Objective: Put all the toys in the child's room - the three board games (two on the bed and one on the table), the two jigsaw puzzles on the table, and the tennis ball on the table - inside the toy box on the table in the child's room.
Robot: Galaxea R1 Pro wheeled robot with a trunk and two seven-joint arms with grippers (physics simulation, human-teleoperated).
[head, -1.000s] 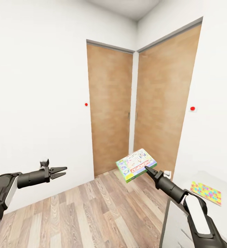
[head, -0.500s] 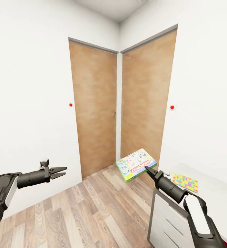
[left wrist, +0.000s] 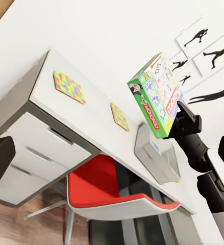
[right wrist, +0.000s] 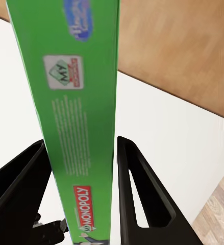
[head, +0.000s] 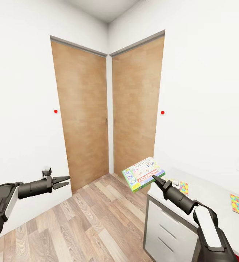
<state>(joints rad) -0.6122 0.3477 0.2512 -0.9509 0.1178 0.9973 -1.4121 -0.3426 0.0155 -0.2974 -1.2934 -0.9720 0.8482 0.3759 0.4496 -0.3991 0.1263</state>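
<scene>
Jaws of right gripper (head: 155,178) pinch board game (head: 143,174); left gripper (head: 63,181) spread; toy box (left wrist: 151,154) on table (left wrist: 86,115).

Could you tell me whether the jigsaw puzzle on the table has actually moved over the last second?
No. The jigsaw puzzle has kept its place by the table's near corner; doors, wall and table all slid across the head view together, so the camera turned.

White walls (head: 21,91) meet 2 wooden doors (head: 83,120) above plank flooring (head: 90,225); a red chair (left wrist: 112,191) stands nearby.
</scene>
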